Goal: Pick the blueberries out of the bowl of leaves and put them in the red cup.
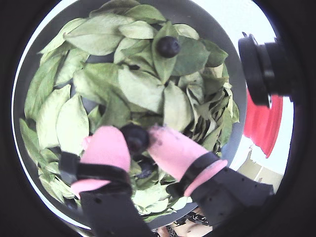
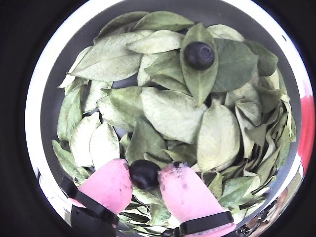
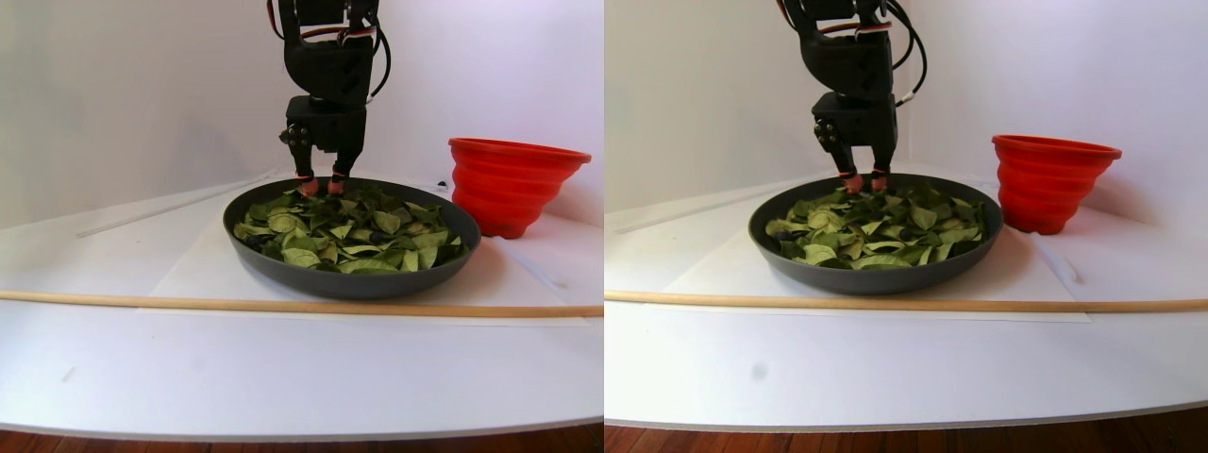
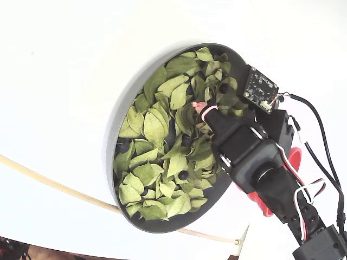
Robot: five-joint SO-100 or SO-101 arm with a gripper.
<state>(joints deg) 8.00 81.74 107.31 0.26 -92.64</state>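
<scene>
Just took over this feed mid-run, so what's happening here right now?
The arm's tool is down in the bowl of leaves, its pink fingertips closed on one blueberry. That berry is lifted just above the leaves. Another blueberry lies exposed on a leaf farther in, and more dark berries show among the leaves in the fixed view. The red cup stands beside the bowl; its inside is not visible.
</scene>
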